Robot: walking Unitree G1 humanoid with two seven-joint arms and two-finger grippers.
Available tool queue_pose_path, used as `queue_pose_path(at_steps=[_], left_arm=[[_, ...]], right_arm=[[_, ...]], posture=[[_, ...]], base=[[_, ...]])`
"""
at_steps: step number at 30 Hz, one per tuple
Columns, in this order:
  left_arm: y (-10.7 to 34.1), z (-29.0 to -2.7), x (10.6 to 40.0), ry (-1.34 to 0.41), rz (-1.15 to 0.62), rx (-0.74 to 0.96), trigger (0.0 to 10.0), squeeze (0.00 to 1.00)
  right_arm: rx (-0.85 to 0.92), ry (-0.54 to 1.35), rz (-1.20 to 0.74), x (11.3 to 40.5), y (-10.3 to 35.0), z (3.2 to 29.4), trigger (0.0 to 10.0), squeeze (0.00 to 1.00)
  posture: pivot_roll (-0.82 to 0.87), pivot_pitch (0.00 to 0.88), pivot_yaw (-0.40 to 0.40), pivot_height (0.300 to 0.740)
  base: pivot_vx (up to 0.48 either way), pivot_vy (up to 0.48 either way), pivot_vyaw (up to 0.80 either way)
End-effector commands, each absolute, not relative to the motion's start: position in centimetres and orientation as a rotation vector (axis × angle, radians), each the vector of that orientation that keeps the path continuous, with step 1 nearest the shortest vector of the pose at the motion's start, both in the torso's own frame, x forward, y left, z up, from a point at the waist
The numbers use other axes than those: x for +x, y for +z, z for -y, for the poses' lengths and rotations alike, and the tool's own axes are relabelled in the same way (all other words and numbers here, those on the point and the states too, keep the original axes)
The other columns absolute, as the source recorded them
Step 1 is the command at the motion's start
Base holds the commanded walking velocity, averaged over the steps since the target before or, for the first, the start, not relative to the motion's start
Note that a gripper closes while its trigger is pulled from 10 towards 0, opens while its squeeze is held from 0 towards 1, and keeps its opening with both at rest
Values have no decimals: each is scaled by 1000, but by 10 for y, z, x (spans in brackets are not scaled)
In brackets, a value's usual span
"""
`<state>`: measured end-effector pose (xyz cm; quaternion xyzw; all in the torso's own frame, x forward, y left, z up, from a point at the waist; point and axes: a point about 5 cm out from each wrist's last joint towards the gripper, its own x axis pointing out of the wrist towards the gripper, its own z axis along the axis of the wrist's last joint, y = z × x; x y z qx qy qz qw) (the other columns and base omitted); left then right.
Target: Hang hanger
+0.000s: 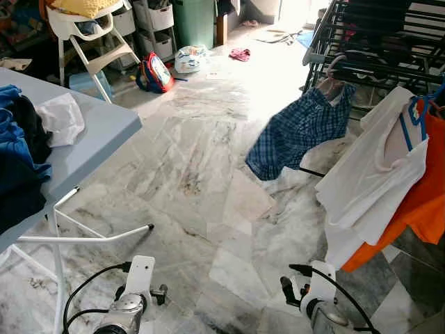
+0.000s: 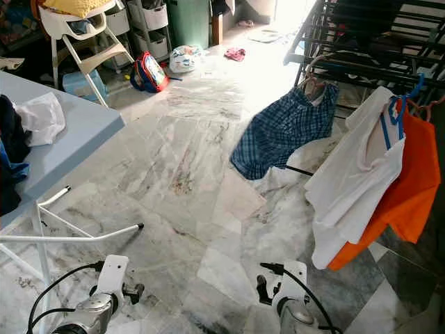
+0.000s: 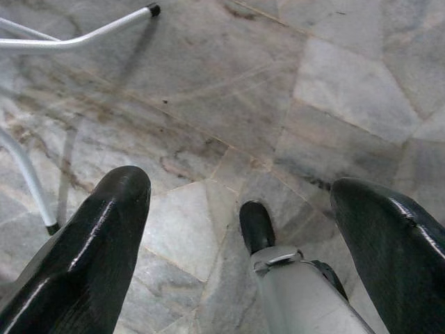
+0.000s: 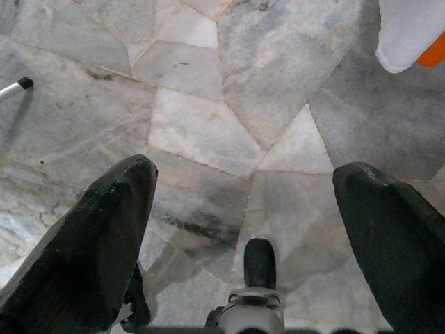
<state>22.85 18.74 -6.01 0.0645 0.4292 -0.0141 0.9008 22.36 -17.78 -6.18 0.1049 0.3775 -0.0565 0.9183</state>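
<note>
We see a floor (image 1: 208, 174) of polished marble slabs, grey-white w/ dark veins, smooth and glossy where light falls at 12 o'clock. The table top (image 1: 97, 136) at 9 o'clock looks matt, pale blue, smooth; its legs (image 1: 83, 238) are white painted metal tube w/ black plastic end caps. On it we see soft cloth, a blue garment (image 1: 17, 149) and a white one (image 1: 61, 118). The drying rack (image 1: 375, 42) at 2 o'clock is dark metal bars. Hanging there: checked woven cloth shirt (image 1: 299, 132), white cloth shirt (image 1: 368, 188), orange cloth garment (image 1: 424, 202), and a blue hanger (image 1: 416, 111), prob. plastic. Left gripper (image 3: 240, 209) and right gripper (image 4: 243, 202) fingers are black, glossy.
</note>
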Motion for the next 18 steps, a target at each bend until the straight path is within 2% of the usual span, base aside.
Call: queue_pose_path(at_steps=[1, 18], left_arm=[[-61, -188, 227, -39, -896, 142, 10000, 0], [-62, -185, 225, -66, -896, 148, 10000, 0]], right_arm=[[222, -122, -802, 218, -65, 178, 10000, 0], [216, -129, -827, 214, -68, 176, 10000, 0]], posture=[[-3, 57, 29, 740], [-7, 61, 32, 740]], base=[[0, 0, 0], [0, 0, 0]])
